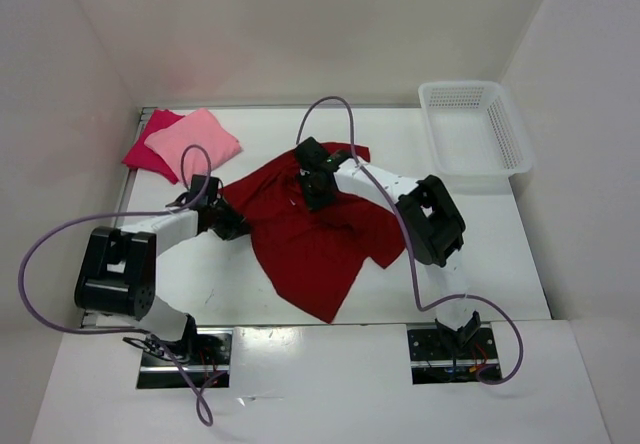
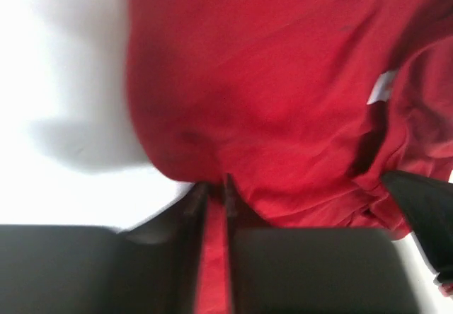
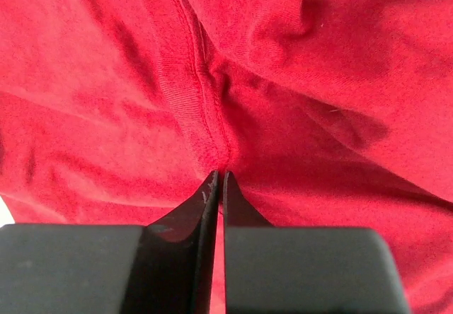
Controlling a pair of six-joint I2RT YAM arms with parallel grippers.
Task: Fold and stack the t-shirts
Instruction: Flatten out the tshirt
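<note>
Where the dark red shirt rumples (soft knit), left hand and right hand clamp it.

The light pink shirt half hides the crimson-pink shirt

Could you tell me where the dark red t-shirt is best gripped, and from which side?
Pinch an edge or seam from above: the dark red t-shirt lies flat and rumpled. The left gripper is shut on its left edge, the right gripper on a seam.
</note>
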